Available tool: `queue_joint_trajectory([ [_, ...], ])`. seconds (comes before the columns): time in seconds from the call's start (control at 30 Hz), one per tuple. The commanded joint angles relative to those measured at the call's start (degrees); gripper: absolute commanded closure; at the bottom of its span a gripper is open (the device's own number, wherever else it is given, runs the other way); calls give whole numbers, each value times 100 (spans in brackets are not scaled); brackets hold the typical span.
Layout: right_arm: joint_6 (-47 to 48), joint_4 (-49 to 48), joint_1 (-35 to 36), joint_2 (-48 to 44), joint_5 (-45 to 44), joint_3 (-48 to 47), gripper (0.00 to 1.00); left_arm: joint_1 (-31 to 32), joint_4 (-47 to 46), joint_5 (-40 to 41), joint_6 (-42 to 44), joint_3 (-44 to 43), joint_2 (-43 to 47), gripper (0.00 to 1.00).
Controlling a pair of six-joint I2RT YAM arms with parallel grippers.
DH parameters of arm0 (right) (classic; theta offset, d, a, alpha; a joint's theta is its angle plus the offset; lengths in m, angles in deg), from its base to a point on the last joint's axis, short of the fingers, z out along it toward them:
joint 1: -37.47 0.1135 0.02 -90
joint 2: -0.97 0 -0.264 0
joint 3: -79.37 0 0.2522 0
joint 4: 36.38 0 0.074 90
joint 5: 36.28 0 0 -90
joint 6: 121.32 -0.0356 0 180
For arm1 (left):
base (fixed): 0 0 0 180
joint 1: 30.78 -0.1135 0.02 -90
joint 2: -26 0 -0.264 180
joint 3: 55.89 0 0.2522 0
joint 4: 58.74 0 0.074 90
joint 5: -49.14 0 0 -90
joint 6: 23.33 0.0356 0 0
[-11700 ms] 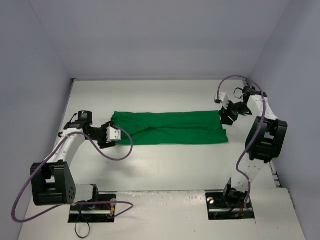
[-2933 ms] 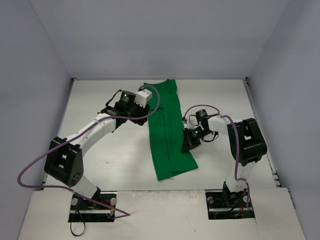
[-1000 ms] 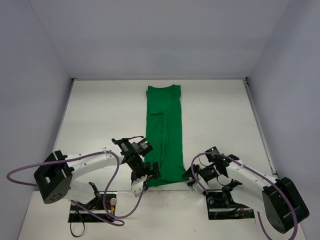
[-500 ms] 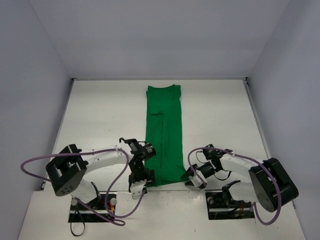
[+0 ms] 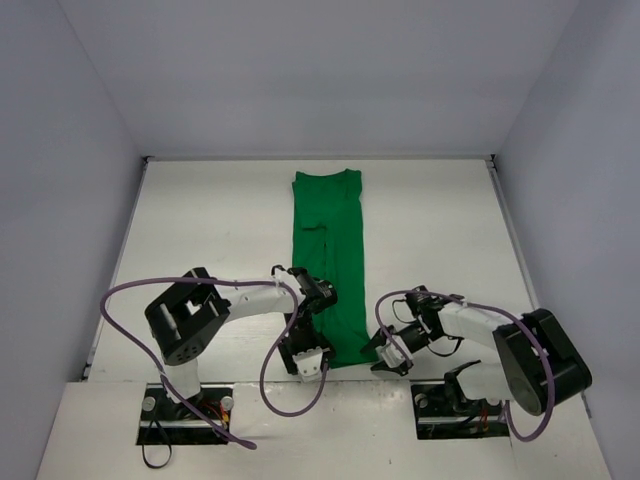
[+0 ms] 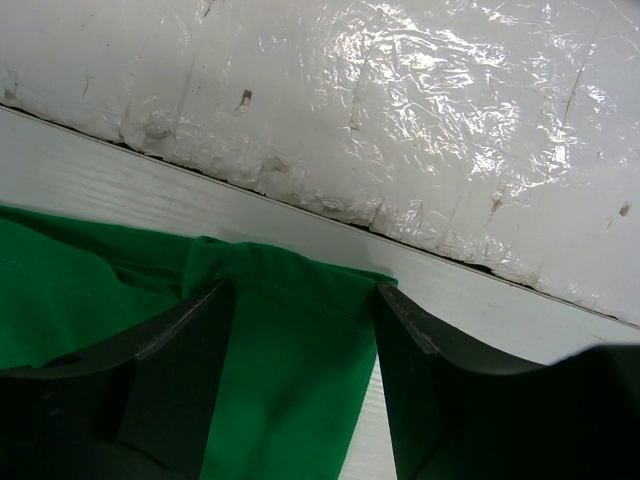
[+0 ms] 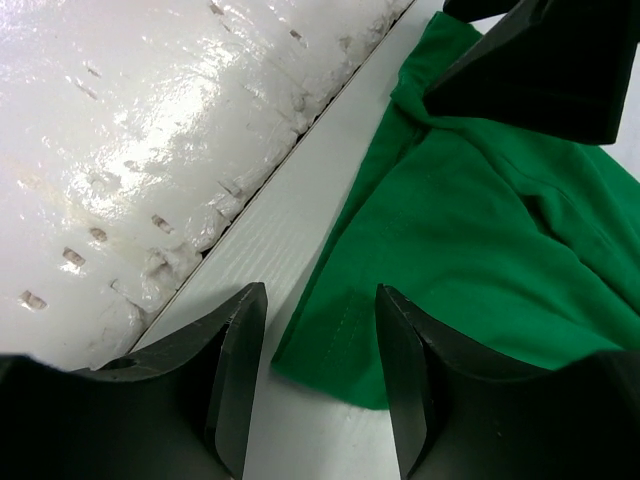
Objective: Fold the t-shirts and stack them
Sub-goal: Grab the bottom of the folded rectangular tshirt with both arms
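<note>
The left gripper (image 5: 306,352) has shifted right to the near left corner of the t-shirt (image 5: 330,255), which lies unmoved as a long folded strip down the middle of the table (image 5: 200,220). The left gripper's fingers are spread astride that corner. The right gripper (image 5: 387,350), also spread, straddles the near right corner.

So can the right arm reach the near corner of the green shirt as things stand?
Probably yes: the right end effector is open and straddles a near corner of the t-shirt, with nothing in between.
</note>
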Motion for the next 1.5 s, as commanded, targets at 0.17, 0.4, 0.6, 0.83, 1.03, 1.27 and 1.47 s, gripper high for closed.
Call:
queue_joint_trajectory([
  [0.17, 3971, 228, -135, -1356, -2001, 631, 53, 121, 607, 429, 694, -172, 301, 40],
  [0.4, 4065, 209, -326, -1666, -2070, 681, 55, 33, 551, 410, 693, -86, 939, 31],
  [0.6, 3916, 178, -331, -2391, -2212, 866, 54, 86, 39, 600, 396, 459, 1807, 30],
  [0.83, 4077, 270, -137, -1752, -2815, 184, 54, 99, -44, 784, 607, 668, 1619, 33],
  [1.03, 4082, -337, 336, -917, -2822, 216, 51, 86, -147, 922, 1150, 848, 1344, 35],
  [1.27, 4080, -444, 390, -697, -2804, 283, 52, 86, -513, 1207, 1472, 889, 949, 44],
  [1.47, 4086, -631, 474, -558, -2699, 330, 54, 69, -681, 1208, 1490, 833, 676, 53],
])
